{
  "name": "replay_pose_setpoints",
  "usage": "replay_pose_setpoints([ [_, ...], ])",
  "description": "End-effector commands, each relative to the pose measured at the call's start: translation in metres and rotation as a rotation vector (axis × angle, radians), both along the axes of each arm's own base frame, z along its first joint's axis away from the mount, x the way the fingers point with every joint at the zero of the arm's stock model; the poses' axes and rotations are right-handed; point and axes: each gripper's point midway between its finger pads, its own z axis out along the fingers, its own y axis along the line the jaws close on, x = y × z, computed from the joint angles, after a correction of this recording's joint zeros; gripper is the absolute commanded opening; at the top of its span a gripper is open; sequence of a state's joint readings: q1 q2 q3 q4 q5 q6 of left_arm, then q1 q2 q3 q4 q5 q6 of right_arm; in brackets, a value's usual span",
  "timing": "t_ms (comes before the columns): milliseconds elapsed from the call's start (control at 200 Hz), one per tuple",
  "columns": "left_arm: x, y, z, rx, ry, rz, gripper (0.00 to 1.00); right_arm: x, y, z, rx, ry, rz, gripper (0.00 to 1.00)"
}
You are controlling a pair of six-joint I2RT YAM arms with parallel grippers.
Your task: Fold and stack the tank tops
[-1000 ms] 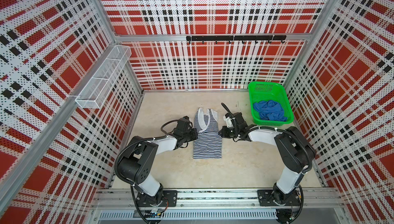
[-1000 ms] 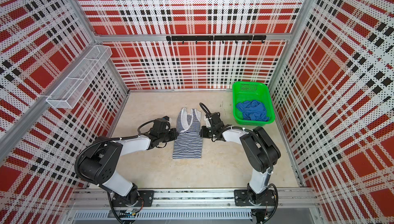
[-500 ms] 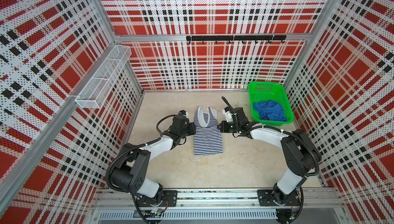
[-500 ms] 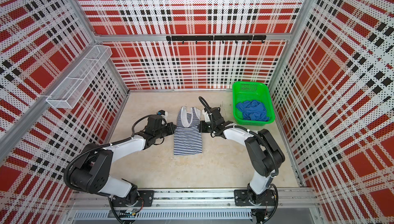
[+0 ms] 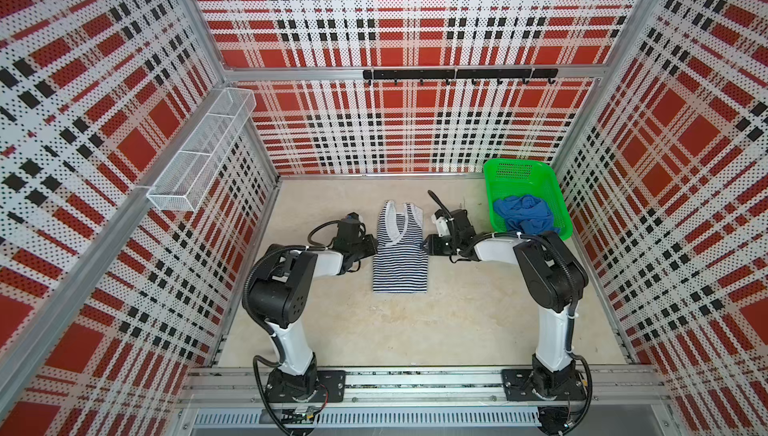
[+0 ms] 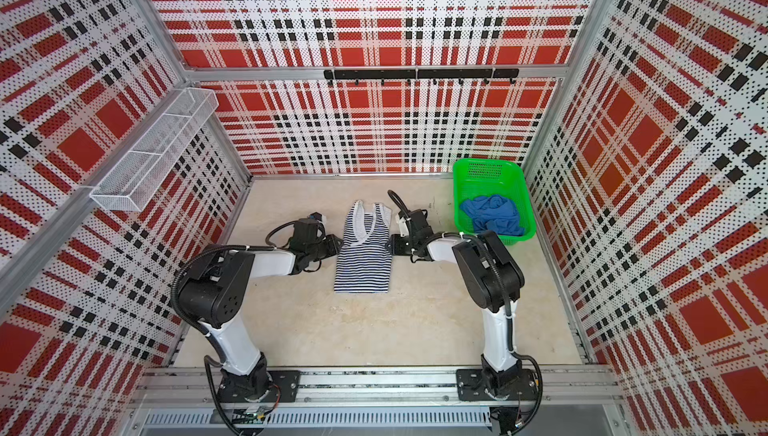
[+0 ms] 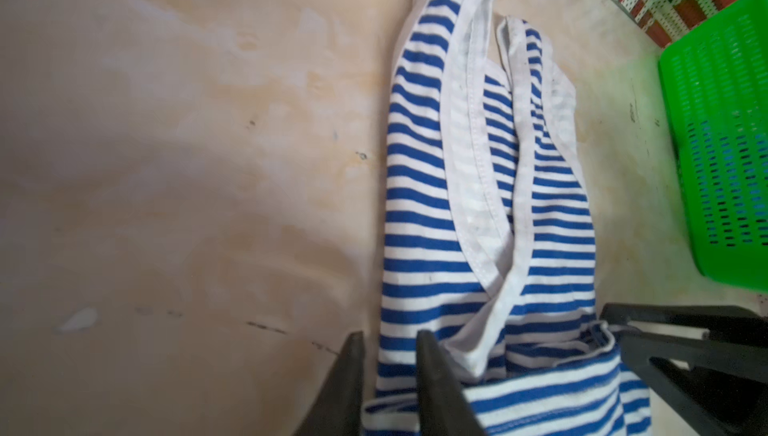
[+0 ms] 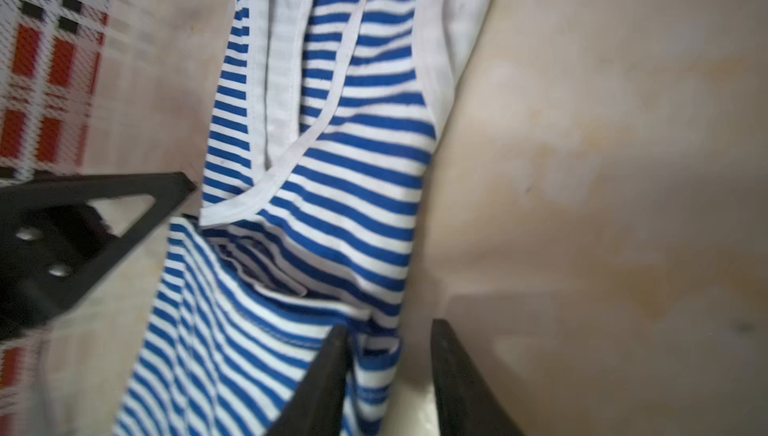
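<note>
The striped top (image 5: 400, 261) lies flat on the table (image 5: 415, 330) between the arms, sides folded in and straps toward the back wall. The blue top (image 5: 524, 216) sits crumpled in the basket (image 5: 515, 170) at the back right. The left hand (image 7: 390, 334) straddles the striped top's left edge with a narrow gap and the right hand (image 8: 388, 326) straddles its right edge with a wider one; neither seems to pinch the cloth.

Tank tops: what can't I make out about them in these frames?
- Striped top: lower end cut off by the frame edge in both wrist views; right wrist view blurred.
- Blue top: bunched in the basket, straps hidden by its own folds; too small in both top views.
- Left gripper, right gripper: fingertips too small and dark in both top views.
</note>
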State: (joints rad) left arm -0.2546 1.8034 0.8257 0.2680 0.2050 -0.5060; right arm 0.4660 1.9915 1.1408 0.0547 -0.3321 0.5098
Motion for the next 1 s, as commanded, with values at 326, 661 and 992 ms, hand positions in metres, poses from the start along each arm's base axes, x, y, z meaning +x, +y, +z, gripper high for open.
replay_pose_setpoints([
  [326, -0.094, 0.009, 0.029, -0.018, 0.101, -0.02, 0.63, -0.061, -0.04, 0.052, -0.014, 0.055, -0.073, 0.5],
  [661, -0.178, -0.014, -0.001, -0.221, 0.29, -0.019, 0.68, -0.155, -0.003, 0.023, 0.098, 0.247, -0.033, 0.44],
  [992, -0.198, -0.013, -0.025, -0.312, 0.345, 0.035, 0.64, -0.172, 0.018, -0.004, 0.211, 0.317, -0.105, 0.47],
])
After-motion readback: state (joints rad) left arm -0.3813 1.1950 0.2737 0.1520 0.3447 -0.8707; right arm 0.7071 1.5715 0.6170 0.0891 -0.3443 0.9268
